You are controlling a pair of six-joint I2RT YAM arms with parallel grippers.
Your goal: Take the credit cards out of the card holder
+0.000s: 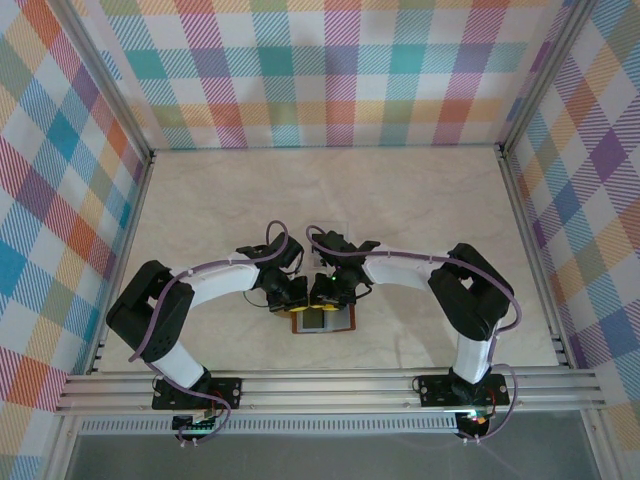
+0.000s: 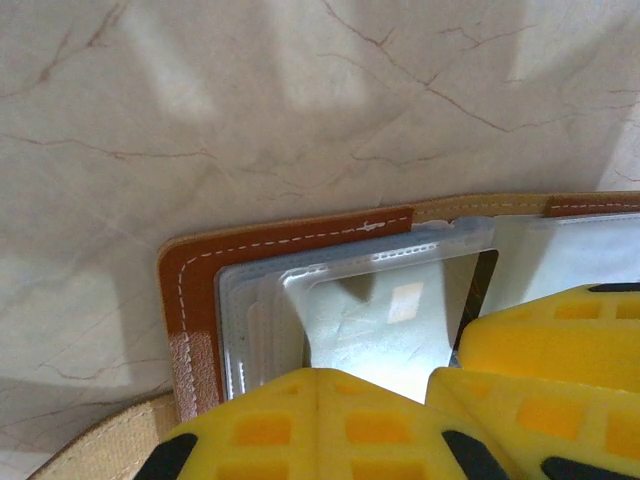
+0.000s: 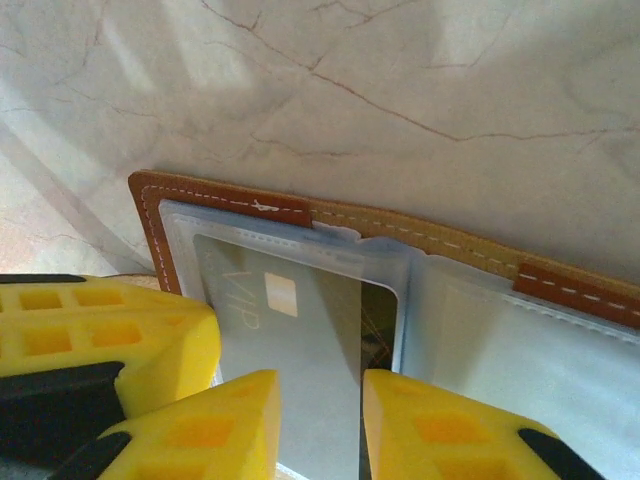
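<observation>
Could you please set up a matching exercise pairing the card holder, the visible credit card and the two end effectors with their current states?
Things:
1. card holder
2. credit card
3. left end effector
4. right end effector

States:
A. fingers apart
B. spread open, lying flat
C. fingers closed together
D. tucked inside a clear sleeve

Pairs: 1-B, 2-D, 3-C, 4-A

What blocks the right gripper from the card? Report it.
The clear sleeve covers the card in the holder. The right gripper hangs open over the card's far end; the shut left gripper sits beside it, not between.
</observation>
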